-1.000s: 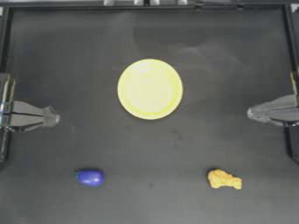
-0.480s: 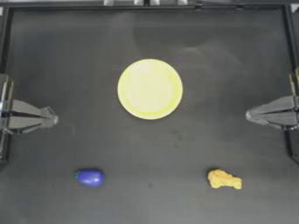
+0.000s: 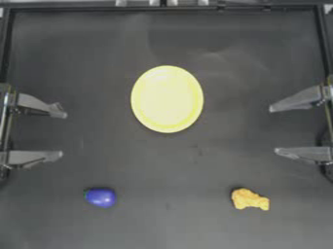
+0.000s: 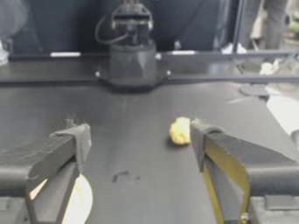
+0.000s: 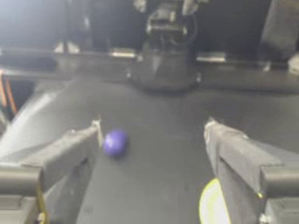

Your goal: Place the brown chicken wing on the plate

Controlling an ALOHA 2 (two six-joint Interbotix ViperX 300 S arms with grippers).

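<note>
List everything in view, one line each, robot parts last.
plate: 1, pale yellow, middle of the table, nothing on it
chicken wing: 1, golden orange-yellow, near edge of the table, right side, apart from the plate
blue object: 1, blue-purple, round, near edge, left side
table: 1, dark
left gripper: 1, grey, left edge of the table, jaws wide open, holding nothing
right gripper: 1, grey, right edge of the table, jaws wide open, holding nothing
</note>
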